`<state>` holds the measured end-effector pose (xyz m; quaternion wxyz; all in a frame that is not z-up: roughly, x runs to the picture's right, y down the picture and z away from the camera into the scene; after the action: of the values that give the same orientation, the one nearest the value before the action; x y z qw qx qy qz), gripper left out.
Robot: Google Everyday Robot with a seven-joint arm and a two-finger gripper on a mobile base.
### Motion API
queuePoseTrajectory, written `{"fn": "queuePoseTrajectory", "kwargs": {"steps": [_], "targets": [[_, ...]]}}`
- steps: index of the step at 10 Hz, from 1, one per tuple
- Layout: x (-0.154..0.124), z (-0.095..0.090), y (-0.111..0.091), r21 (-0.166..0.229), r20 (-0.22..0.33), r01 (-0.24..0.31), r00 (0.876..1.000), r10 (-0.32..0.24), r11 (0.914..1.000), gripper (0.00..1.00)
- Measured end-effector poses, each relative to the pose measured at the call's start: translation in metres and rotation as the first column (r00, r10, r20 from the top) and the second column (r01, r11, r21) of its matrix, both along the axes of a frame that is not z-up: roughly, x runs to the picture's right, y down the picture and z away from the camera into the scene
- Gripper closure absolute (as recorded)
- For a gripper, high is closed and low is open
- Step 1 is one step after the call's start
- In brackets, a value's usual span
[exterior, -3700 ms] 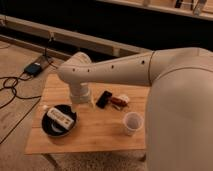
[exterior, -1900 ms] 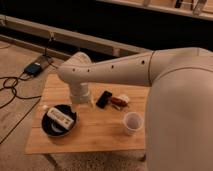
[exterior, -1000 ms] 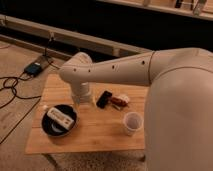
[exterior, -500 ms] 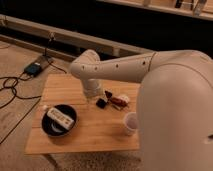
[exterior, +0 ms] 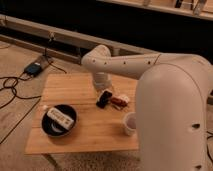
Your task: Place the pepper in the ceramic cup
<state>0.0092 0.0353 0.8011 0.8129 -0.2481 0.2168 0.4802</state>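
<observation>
1. Currently the pincer [exterior: 103,90] hangs at the end of the white arm [exterior: 120,62], over the middle of the wooden counter [exterior: 85,135], near the far end of the black phone [exterior: 104,99]. It is partly open; whether it touches the phone, I cannot tell
2. Arm: it comes in from the right of the view, bends at a rounded elbow over the far edge of the counter, then drops steeply to the pincer
3. Pepper [exterior: 117,102]: small, dark red-brown, lying flat on the counter just to the right of the phone. It sits against or just beside a small white pad [exterior: 123,98]; which of the two I cannot tell
4. Ceramic cup [exterior: 130,123]: pale, upright, on the counter's near right part, closer to the camera than the pepper and apart from it. The robot's big white body [exterior: 170,115] stands just beside it
5. Black bowl [exterior: 46,129]: wide, on the near left part of the counter, well apart from the pepper. A white remote-like bar [exterior: 60,117] lies in it
6. Floor, left of the counter: dark cables [exterior: 12,87] and a small box [exterior: 34,68]
</observation>
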Motion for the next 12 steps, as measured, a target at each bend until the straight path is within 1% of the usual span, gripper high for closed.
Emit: {"fn": "queuePoseTrajectory", "kwargs": {"steps": [1,3,6,7,9,11,12], "targets": [[0.01,0.009,-0.007,-0.001,0.018,0.011,1.0,-0.011,0.9999,0.35],[0.023,0.022,-0.014,-0.011,0.044,0.018,0.999,-0.018,0.9998,0.35],[0.041,0.043,-0.013,-0.05,0.066,0.031,0.997,-0.027,0.9983,0.35],[0.047,0.052,-0.012,-0.066,0.069,0.031,0.997,-0.027,0.9973,0.35],[0.056,0.066,-0.009,-0.085,0.062,0.029,0.998,-0.024,0.9959,0.35],[0.064,0.08,-0.003,-0.101,0.053,0.035,0.998,-0.03,0.9942,0.35],[0.065,0.084,-0.001,-0.106,0.052,0.042,0.998,-0.037,0.9935,0.35]]}}
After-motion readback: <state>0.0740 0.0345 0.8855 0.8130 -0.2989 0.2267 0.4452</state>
